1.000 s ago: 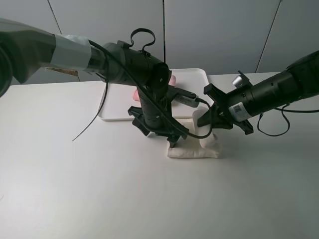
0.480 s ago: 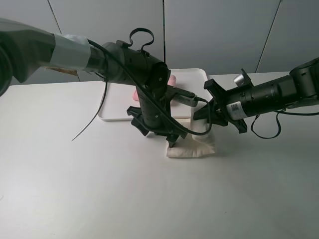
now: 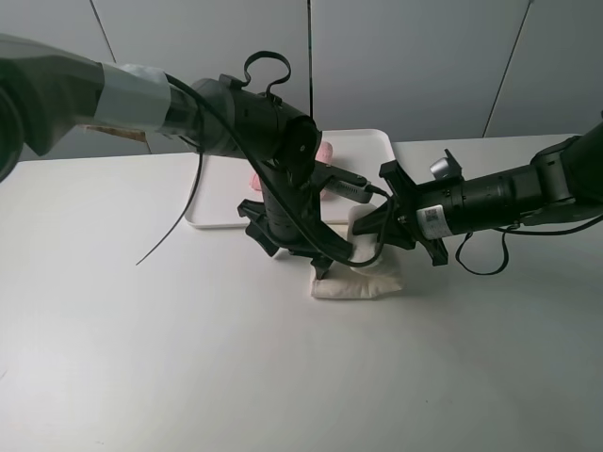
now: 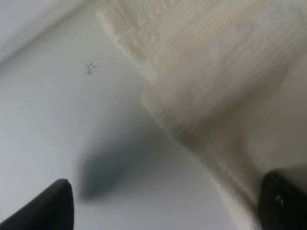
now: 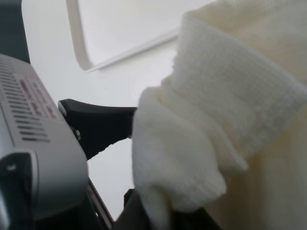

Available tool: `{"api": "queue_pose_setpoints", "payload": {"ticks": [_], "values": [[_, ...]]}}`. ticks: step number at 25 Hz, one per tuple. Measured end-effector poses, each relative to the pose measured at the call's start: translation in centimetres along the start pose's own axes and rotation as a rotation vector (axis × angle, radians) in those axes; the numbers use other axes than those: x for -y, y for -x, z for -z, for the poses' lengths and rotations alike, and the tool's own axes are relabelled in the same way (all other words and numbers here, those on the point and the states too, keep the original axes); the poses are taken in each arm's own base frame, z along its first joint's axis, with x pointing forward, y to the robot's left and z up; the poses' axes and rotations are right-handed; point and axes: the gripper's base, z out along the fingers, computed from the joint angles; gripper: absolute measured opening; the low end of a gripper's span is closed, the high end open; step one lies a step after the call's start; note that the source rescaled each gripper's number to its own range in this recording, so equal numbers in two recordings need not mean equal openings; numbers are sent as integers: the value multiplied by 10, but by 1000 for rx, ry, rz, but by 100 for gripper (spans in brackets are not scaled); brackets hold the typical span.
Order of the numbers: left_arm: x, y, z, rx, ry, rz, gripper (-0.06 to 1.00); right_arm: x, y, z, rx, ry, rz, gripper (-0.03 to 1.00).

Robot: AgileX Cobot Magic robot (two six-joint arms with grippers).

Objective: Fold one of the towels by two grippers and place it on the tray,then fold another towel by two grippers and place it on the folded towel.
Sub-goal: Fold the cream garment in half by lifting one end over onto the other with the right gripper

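Observation:
A cream towel (image 3: 353, 285) lies on the white table in front of the tray (image 3: 372, 141). My right gripper (image 3: 369, 229) is shut on one edge of it and holds that edge lifted and doubled over toward the left; the right wrist view shows the pinched fold (image 5: 230, 105) close up. My left gripper (image 3: 325, 266) is open at the towel's left end, low over the table. In the left wrist view the towel's edge lies at its right fingertip. A pink towel (image 3: 326, 151) lies on the tray, mostly hidden by the left arm.
The white tray's rim (image 5: 79, 43) is just behind the towel. The left arm's body (image 5: 29, 158) is close beside my right gripper. Black cables (image 3: 188, 202) hang from the left arm. A grey wall stands behind the table.
My right gripper has moved left and lower with the towel's edge, folding it over toward the left gripper. The left arm has barely moved.

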Motion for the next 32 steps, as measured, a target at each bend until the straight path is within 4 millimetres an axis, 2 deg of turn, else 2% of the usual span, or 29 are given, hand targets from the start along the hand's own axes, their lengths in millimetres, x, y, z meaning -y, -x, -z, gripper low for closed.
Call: {"api": "queue_pose_setpoints", "payload": {"ticks": [7, 12, 15, 22, 27, 29, 32], "values": [[-1, 0, 1, -2, 1, -15, 99, 0, 0, 0, -4, 5, 12, 5], [-7, 0, 12, 1, 6, -22, 99, -1, -1, 0, -11, 19, 20, 5], [-16, 3, 27, 30, 2, -3, 99, -2, 0, 0, -5, 22, 19, 5], [-54, 10, 71, 108, 5, 60, 99, -2, 0, 0, -1, 24, 22, 5], [-74, 10, 89, 131, 15, 81, 99, -1, 0, -1, 6, 8, 22, 5], [-78, 10, 90, 131, 18, 82, 99, -1, 0, -1, 6, 3, 23, 11], [-78, 10, 90, 130, 19, 70, 99, -2, -1, -3, 1, 4, 26, 31]]}}
